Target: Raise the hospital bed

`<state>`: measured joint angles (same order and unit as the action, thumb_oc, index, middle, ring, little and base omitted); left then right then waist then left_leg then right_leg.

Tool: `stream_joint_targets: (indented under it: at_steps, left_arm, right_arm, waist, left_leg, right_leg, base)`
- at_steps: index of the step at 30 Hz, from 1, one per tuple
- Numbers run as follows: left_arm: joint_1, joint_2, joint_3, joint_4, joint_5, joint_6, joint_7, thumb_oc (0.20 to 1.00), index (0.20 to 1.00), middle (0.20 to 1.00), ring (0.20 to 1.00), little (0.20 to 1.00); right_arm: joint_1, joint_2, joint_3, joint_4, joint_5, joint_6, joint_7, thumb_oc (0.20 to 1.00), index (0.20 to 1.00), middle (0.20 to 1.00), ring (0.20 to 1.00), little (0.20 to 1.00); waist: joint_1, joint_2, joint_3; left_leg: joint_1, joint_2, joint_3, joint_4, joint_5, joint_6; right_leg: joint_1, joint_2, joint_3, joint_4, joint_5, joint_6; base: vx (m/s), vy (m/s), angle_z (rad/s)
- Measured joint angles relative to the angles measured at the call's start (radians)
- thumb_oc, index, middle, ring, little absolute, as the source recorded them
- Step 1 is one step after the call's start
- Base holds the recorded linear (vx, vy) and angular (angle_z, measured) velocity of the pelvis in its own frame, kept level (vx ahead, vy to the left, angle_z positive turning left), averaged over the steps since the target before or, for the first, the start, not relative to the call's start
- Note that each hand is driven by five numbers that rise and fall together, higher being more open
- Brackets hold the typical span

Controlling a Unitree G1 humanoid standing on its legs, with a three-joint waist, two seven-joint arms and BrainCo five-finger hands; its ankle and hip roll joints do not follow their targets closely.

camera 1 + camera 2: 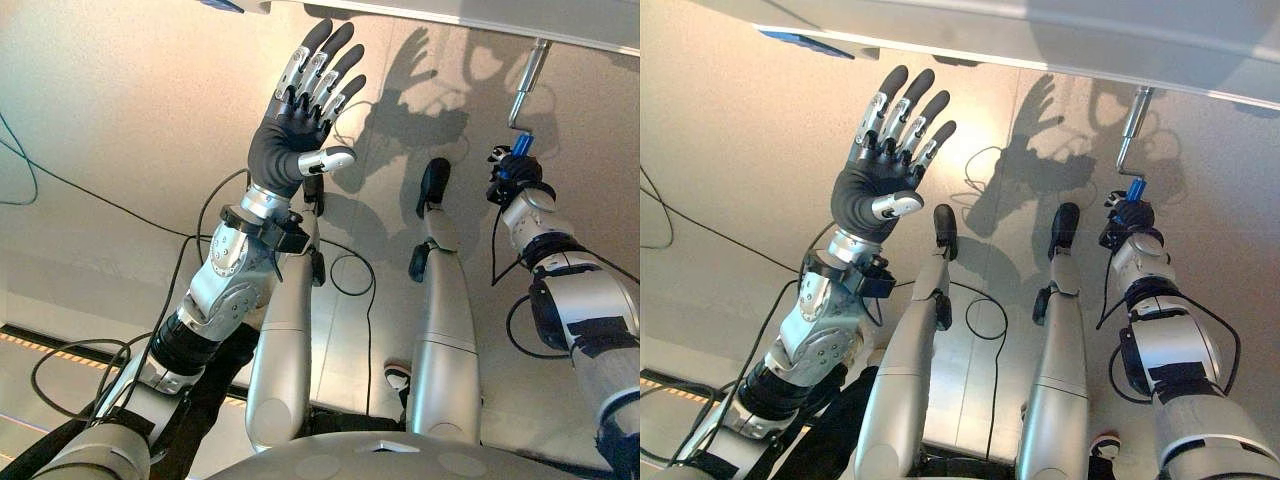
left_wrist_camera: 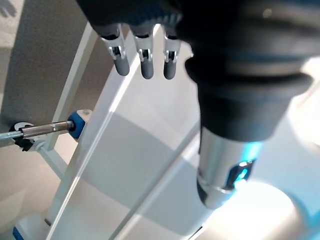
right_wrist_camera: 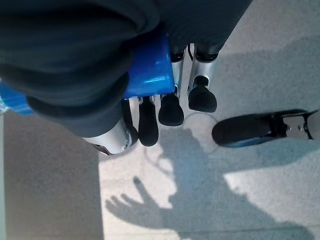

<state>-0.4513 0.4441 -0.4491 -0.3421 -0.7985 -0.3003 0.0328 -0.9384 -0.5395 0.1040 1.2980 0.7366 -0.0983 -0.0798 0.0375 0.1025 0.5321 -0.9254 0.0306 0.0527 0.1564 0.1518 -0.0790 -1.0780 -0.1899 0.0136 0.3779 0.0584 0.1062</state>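
The right wrist view shows the blue handle [image 3: 150,70] of the bed's crank pressed into the right hand [image 3: 75,75], whose dark-tipped fingers [image 3: 171,107] curl around it from the far side while the thumb closes beneath, so the hand is clamped on the handle. In the left eye view the same blue handle [image 1: 521,150] pokes out of the top of the right hand [image 1: 515,180], and from it a silver crank rod [image 1: 528,80] climbs at a slant to the underside of the hospital bed frame [image 1: 500,18], a pale flat edge running along the far side of the scene. The right arm reaches in from the robot's right, wrist bent up toward the crank.

Well apart from the crank, on the robot's left, the left hand [image 1: 300,120] is raised with its palm turned toward the camera, fingers straight and fanned wide, thumb stuck out sideways, holding nothing and touching nothing. Its shadow falls on the pale floor [image 1: 120,120] beyond it, between the two hands. In the left wrist view, the straight fingers [image 2: 144,62] of that hand point toward white bars of the bed frame [image 2: 125,165], and the same silver crank rod, with a blue collar [image 2: 75,123], juts from the frame off to one side, well clear of the hand.
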Motion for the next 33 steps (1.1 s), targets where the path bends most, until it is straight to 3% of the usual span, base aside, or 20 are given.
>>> stream_joint_targets:
  at_steps: [8,10,11,13,16,19,26,27,33]
  left_arm:
    - [0.013,0.019,0.013,-0.012,0.0,0.0,-0.008,1.0,1.0,1.0,1.0,1.0]
    - [0.03,0.02,0.044,-0.034,0.0,-0.002,-0.011,1.0,1.0,1.0,1.0,1.0]
    - [0.049,0.019,0.085,-0.049,0.0,-0.003,-0.011,1.0,1.0,1.0,1.0,1.0]
    - [0.062,0.02,0.12,-0.059,0.0,-0.005,-0.01,1.0,1.0,1.0,1.0,1.0]
    - [0.137,0.016,0.193,-0.073,0.0,-0.008,-0.004,1.0,1.0,1.0,1.0,1.0]
    - [0.175,0.014,0.208,-0.092,0.0,-0.006,-0.005,1.0,1.0,1.0,1.0,1.0]
    - [0.234,0.019,0.263,-0.148,0.0,-0.006,-0.018,1.0,1.0,1.0,1.0,1.0]
    - [0.242,0.028,0.28,-0.148,0.0,-0.005,-0.022,1.0,1.0,1.0,1.0,1.0]
    - [0.263,0.06,0.283,-0.154,-0.001,-0.004,-0.042,1.0,1.0,1.0,1.0,1.0]
  right_arm:
    - [0.041,0.002,-0.031,-0.044,0.01,-0.017,0.025,0.2,0.2,0.2,0.2,0.2]
    - [0.12,0.006,-0.04,-0.176,0.073,-0.025,0.017,0.2,0.2,0.2,0.2,0.2]
    - [0.237,0.018,-0.07,-0.38,0.123,-0.044,-0.005,0.2,0.2,0.2,0.2,0.2]
    - [0.336,0.026,-0.08,-0.535,0.143,-0.075,-0.006,0.2,0.2,0.2,0.2,0.2]
    - [0.62,0.053,-0.084,-1.024,0.15,-0.112,-0.021,0.2,0.2,0.2,0.2,0.2]
    - [0.741,0.059,-0.049,-1.218,0.148,-0.11,0.0,0.2,0.2,0.2,0.2,0.2]
    - [0.806,0.053,-0.044,-1.295,0.164,-0.103,0.045,0.2,0.2,0.2,0.2,0.2]
    - [0.838,0.029,-0.036,-1.345,0.18,-0.076,0.055,0.2,0.2,0.2,0.2,0.2]
    - [0.855,-0.028,0.027,-1.387,0.278,-0.06,0.089,0.2,0.2,0.2,0.2,0.2]
  waist:
    - [-0.029,-0.019,0.001]
    - [-0.048,-0.029,0.003]
    - [-0.072,-0.041,0.003]
    - [-0.091,-0.071,0.006]
    - [-0.152,-0.092,0.007]
    - [-0.154,-0.095,0.006]
    - [-0.151,-0.097,0.006]
    - [-0.152,-0.097,0.006]
    - [-0.152,-0.104,0.01]
  left_leg:
    - [0.008,-0.008,0.006,-0.004,-0.005,0.008]
    - [0.008,-0.007,0.007,-0.005,-0.007,0.009]
    - [0.008,-0.009,0.01,-0.005,-0.01,0.012]
    - [0.019,-0.009,0.027,-0.005,-0.016,0.013]
    - [0.046,-0.007,0.032,-0.006,-0.024,0.011]
    - [0.071,0.001,0.032,-0.007,-0.029,0.007]
    - [0.064,0.003,0.03,-0.009,-0.032,0.008]
    - [0.063,0.004,0.027,-0.008,-0.034,0.008]
    - [0.065,0.01,0.021,-0.006,-0.037,0.007]
  right_leg:
    - [0.015,-0.005,0.008,-0.021,0.01,0.005]
    - [0.022,-0.006,0.009,-0.031,0.013,0.008]
    - [0.025,-0.007,0.012,-0.037,0.014,0.01]
    - [0.027,-0.003,0.028,-0.043,0.017,0.013]
    - [0.057,0.001,0.031,-0.059,0.019,0.015]
    - [0.086,0.01,0.031,-0.069,0.02,0.014]
    - [0.09,0.01,0.025,-0.085,0.022,0.015]
    - [0.091,0.01,0.021,-0.087,0.022,0.014]
    - [0.107,0.008,0.007,-0.095,0.022,0.014]
  base:
    - [0.0,-0.019,0.0]
    - [0.0,0.0,0.0]
    - [0.0,-0.016,-0.04]
    - [-0.01,-0.012,-0.14]
    - [-0.01,-0.015,-0.09]
    - [0.0,-0.003,-0.05]
    - [0.0,0.0,0.0]
    - [0.0,0.0,0.0]
    - [0.01,0.014,0.03]
